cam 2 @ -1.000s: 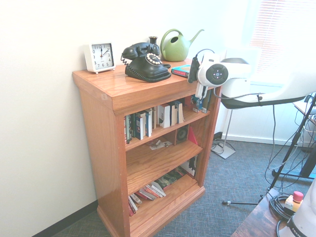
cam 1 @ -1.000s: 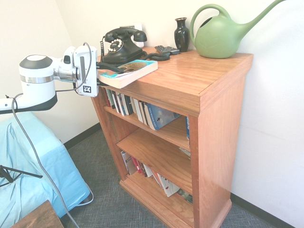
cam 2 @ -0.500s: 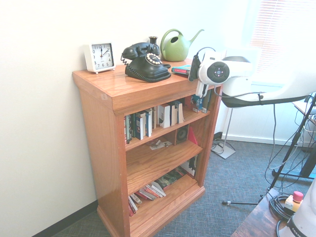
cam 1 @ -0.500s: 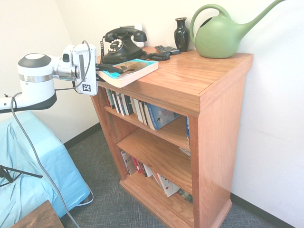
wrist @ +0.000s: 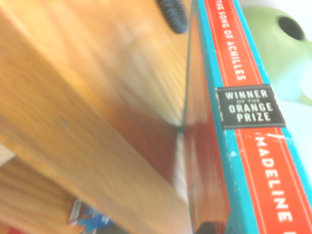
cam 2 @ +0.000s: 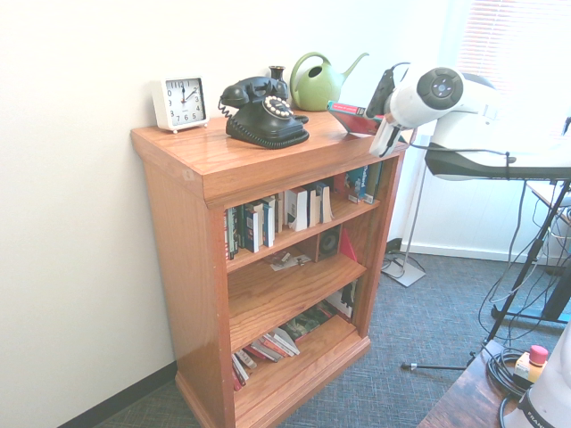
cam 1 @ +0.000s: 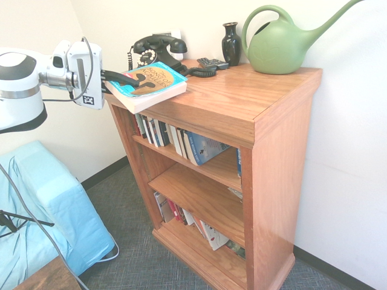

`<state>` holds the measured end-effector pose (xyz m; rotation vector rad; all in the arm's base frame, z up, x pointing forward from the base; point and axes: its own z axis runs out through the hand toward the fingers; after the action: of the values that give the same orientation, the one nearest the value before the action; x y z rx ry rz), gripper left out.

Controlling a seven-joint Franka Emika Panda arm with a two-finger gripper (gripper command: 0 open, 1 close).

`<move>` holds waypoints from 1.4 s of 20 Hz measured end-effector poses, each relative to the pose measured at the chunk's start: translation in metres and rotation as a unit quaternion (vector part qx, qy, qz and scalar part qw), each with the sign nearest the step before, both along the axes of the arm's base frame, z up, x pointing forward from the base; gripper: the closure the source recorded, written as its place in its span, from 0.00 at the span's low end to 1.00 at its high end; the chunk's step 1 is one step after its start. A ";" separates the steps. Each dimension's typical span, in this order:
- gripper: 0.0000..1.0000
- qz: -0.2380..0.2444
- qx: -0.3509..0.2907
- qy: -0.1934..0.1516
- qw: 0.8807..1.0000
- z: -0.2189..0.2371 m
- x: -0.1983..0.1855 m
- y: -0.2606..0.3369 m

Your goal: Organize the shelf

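The shelf [cam 1: 242, 103] stands against the wall in the corner, and the tool [cam 1: 121, 78] is clamped on one end of a teal book [cam 1: 148, 81] tilted up off the front corner of its top. Held only by that end, the book could sag or slip. The black telephone [cam 1: 158, 53] sits just behind it; the open room is floorward, away from the shelf.

White walls [cam 1: 351, 157], grey carpet [cam 2: 393, 374], bright blinded window [cam 2: 513, 45]

The watering can's [cam 1: 284, 45] spout tip is cut off; bottom-shelf titles are unreadable.
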<state>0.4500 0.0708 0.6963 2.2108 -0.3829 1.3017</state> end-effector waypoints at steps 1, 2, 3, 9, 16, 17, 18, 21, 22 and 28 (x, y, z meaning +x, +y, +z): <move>1.00 -0.005 0.017 -0.004 1.000 0.008 -0.013 -0.009; 1.00 -0.011 0.033 -0.008 0.999 0.014 -0.027 -0.020; 1.00 -0.019 0.051 -0.012 0.998 0.017 -0.042 -0.032; 1.00 -0.043 0.138 -0.022 0.989 -0.008 -0.117 -0.095; 1.00 -0.042 0.224 -0.020 0.973 -0.060 -0.148 -0.110; 1.00 -0.042 0.240 -0.017 0.970 -0.070 -0.147 -0.111; 1.00 -0.042 0.255 -0.014 0.966 -0.080 -0.145 -0.112; 1.00 -0.041 0.289 -0.006 0.956 -0.111 -0.139 -0.111; 1.00 -0.041 0.296 -0.001 0.954 -0.123 -0.135 -0.111; 1.00 -0.043 0.315 0.024 0.948 -0.177 -0.104 -0.126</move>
<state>0.3464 -0.0551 0.5197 2.6908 -0.9773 1.1833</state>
